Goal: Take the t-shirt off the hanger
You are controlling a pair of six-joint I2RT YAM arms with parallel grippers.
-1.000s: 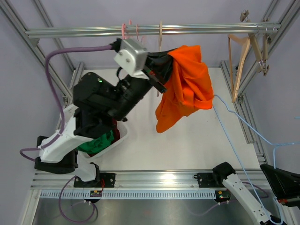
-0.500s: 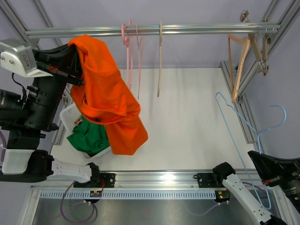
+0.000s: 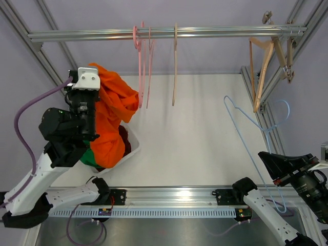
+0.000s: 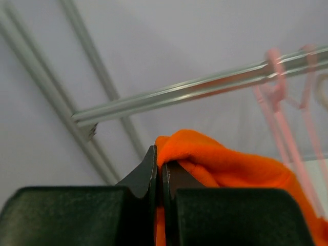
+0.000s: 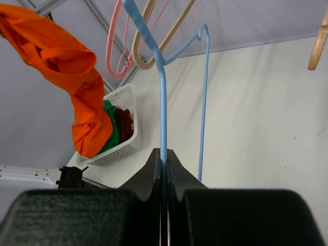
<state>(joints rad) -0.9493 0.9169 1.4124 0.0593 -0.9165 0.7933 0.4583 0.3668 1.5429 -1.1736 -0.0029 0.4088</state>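
The orange t-shirt hangs from my left gripper, which is shut on a fold of it, over the white basket at the left. The shirt is off the hanger. My right gripper is shut on the bare light-blue wire hanger; it holds the hanger up at the right side of the table. The shirt also shows in the right wrist view, hanging down to the basket.
The basket holds green and dark red clothes. Pink hangers and a tan hanger hang on the top rail. Wooden hangers hang at the right frame.
My left arm has swung the orange shirt from the middle to the left over the basket and lowered it. My right gripper has carried the blue hanger left and further up the table.
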